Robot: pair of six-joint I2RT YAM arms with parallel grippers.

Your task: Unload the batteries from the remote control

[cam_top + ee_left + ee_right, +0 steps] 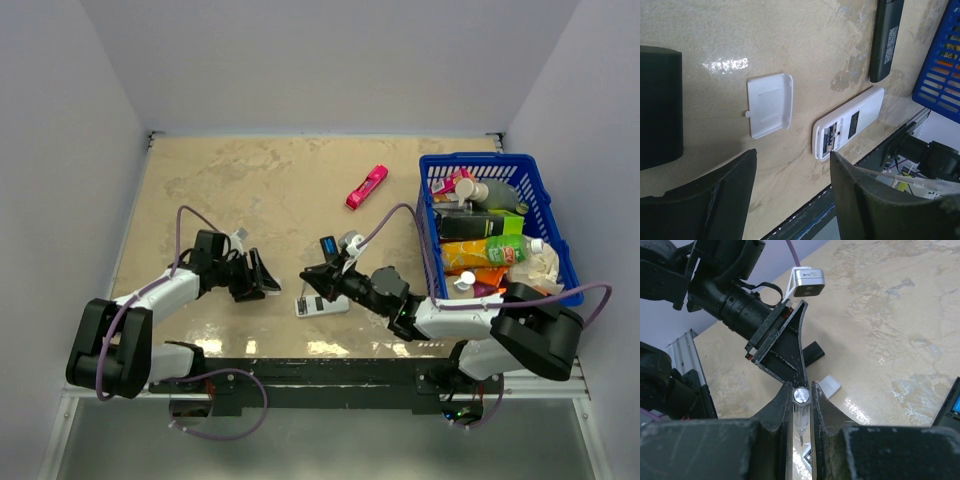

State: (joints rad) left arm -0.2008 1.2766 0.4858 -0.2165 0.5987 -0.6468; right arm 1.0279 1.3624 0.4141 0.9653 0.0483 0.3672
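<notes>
The white remote control (pixel 856 118) lies face down near the table's front edge, its battery compartment open. Greyish batteries (pixel 826 139) appear to sit inside it. Its white cover (pixel 770 104) lies loose to the left. My left gripper (pixel 790 162) hovers open at the loose white cover, nothing between its fingers. My right gripper (pixel 801 388) is shut on a small clear screwdriver (pixel 801 407), tip pointing down over the remote (pixel 807 462). From above, the right gripper (pixel 315 282) is over the remote (pixel 322 304), with the left gripper (pixel 265 280) just to its left.
A black remote (pixel 328 246) lies behind the white one. A pink object (pixel 367 186) lies farther back. A blue basket (pixel 430 215) full of bottles and packets stands at the right. A small black cover (pixel 813 353) lies near the left gripper.
</notes>
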